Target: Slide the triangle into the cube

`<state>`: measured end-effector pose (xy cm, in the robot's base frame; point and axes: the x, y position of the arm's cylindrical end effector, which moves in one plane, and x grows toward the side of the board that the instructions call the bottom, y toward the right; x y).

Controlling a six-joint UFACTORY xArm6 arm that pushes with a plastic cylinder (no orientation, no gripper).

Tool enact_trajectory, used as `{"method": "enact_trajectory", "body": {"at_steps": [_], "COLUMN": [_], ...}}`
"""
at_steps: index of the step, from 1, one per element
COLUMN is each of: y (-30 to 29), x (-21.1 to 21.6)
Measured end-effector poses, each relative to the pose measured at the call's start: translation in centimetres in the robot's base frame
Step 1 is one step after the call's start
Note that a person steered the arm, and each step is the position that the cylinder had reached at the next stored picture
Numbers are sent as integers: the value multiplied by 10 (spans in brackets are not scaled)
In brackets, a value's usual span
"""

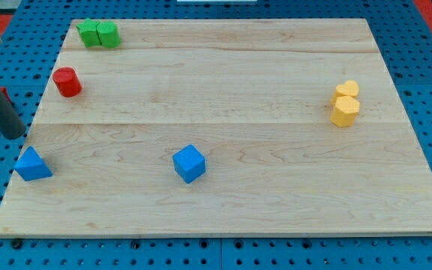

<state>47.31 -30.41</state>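
Note:
A blue triangle (32, 164) lies near the board's left edge, toward the view's bottom. A blue cube (189, 163) sits to its right, near the board's lower middle, well apart from the triangle. My tip (17, 136) is at the view's left, just above and slightly left of the triangle, at the board's left edge; a small gap shows between them. The dark rod slants up to the view's top left.
Two green blocks (98, 34) sit together at the board's top left. A red cylinder (67, 82) is below them. Two yellow blocks (345, 103) touch each other at the right. The wooden board (276, 202) rests on a blue pegboard.

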Motion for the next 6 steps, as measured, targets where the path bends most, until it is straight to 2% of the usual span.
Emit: {"method": "enact_trajectory", "body": {"at_steps": [2,3,4,5,6], "y": [29,61,121,198,209], "x": [73,72,65,79,84]}}
